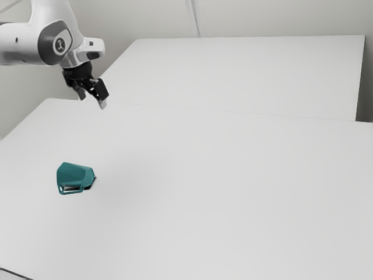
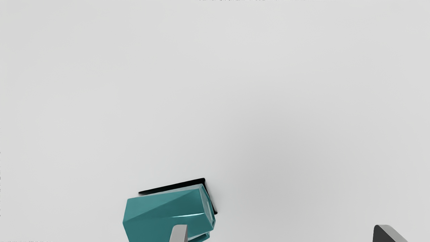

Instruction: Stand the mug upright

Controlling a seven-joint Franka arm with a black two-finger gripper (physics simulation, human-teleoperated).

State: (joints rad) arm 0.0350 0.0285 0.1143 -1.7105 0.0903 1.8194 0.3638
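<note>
Hovering above the counter (image 1: 210,186), my pincer (image 1: 92,100) is spread wide, nothing in its grip! And the mug (image 1: 76,173)? Down on its side on the counter, so by my reckoning the righting is what's left.

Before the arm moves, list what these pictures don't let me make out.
Part of the mug, wrist view: beyond the bottom edge and behind one finger.
Its underside, exterior view: hidden by its own body.
Rest of the arm, exterior view: left edge.
Dark line's ends, exterior view: frame edges.
</note>
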